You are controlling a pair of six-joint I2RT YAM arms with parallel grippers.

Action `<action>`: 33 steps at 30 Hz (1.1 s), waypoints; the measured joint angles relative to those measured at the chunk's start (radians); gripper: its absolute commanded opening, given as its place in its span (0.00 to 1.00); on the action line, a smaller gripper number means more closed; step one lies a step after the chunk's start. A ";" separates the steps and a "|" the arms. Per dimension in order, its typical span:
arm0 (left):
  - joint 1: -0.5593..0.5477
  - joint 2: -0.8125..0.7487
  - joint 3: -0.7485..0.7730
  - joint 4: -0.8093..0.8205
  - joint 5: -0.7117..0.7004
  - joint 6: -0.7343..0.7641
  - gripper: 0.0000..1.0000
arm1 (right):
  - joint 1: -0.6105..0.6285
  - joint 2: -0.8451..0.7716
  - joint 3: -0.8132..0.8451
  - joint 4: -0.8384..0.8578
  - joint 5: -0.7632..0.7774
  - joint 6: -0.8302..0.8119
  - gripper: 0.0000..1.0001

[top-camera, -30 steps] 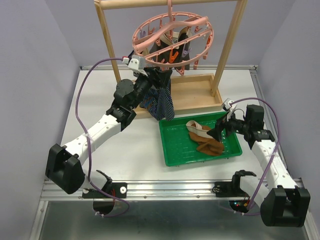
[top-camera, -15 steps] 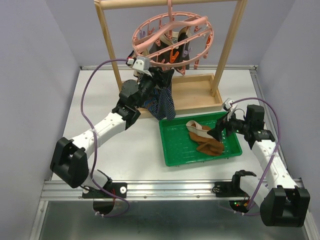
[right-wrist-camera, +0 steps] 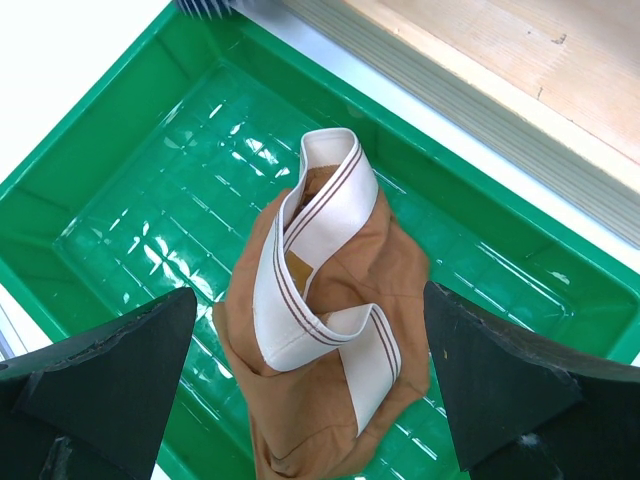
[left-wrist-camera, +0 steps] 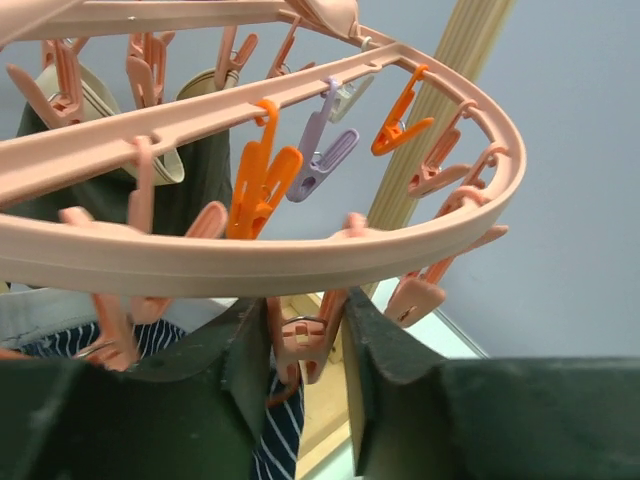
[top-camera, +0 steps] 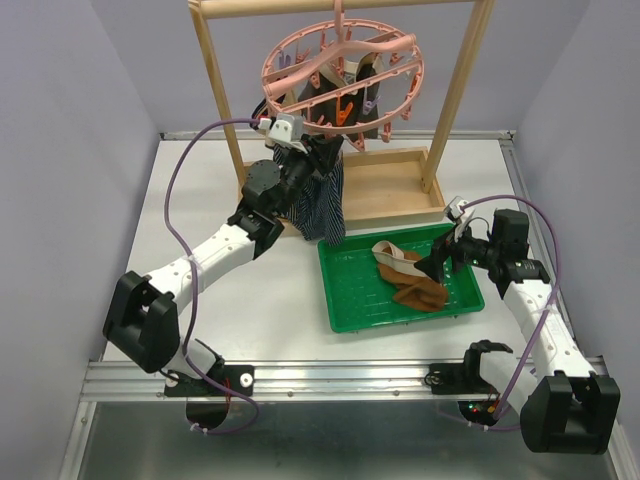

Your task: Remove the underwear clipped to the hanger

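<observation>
The pink ring hanger (top-camera: 340, 75) hangs from the wooden frame, with dark underwear (top-camera: 375, 100) clipped at its back. Navy striped underwear (top-camera: 320, 205) dangles from its near side. My left gripper (top-camera: 310, 150) is raised under the ring. In the left wrist view its jaws press both sides of a pink clip (left-wrist-camera: 305, 345) below the hanger rim (left-wrist-camera: 300, 250), with the navy underwear (left-wrist-camera: 275, 440) just beneath. Brown underwear with a white waistband (right-wrist-camera: 330, 330) lies in the green tray (top-camera: 350, 290). My right gripper (right-wrist-camera: 310, 300) hovers open above it, touching nothing.
The tall wooden frame (top-camera: 215, 90) stands on a shallow wooden base (top-camera: 385, 185) behind the green tray. Several pink, orange and purple clips (left-wrist-camera: 260, 180) dangle from the ring. A wooden post (left-wrist-camera: 440, 130) passes close behind the ring's right side.
My left gripper has stayed at about the same height under the ring and its jaws have narrowed from wide open onto a pink clip. The ring has shifted a little. The right arm has not moved.
</observation>
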 measured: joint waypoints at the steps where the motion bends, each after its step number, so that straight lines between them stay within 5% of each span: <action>1: 0.000 0.003 0.000 0.003 0.001 0.002 0.16 | 0.000 0.000 0.000 0.000 0.000 0.000 1.00; 7: -0.002 0.005 0.001 0.003 0.001 0.006 0.05 | 0.000 0.000 0.000 0.002 0.000 0.000 1.00; 8: -0.003 0.005 0.001 0.003 0.000 0.006 0.07 | 0.000 0.000 0.000 0.002 0.000 0.000 1.00; 9: -0.005 0.004 0.001 0.003 0.000 0.006 0.22 | 0.000 0.000 0.000 0.002 0.000 0.000 1.00; 12: -0.006 0.002 0.001 0.001 0.001 0.007 0.46 | 0.000 0.000 0.000 0.002 0.000 0.000 1.00; 15: -0.006 -0.012 0.001 -0.018 0.000 0.008 0.58 | 0.000 0.000 0.000 0.002 0.000 0.000 1.00; 22: -0.008 -0.097 -0.001 -0.092 -0.004 0.002 0.72 | -0.001 0.000 0.000 0.003 0.000 0.000 1.00; 33: -0.008 -0.239 -0.047 -0.289 -0.004 0.035 0.78 | -0.006 0.001 0.000 0.003 0.000 0.000 1.00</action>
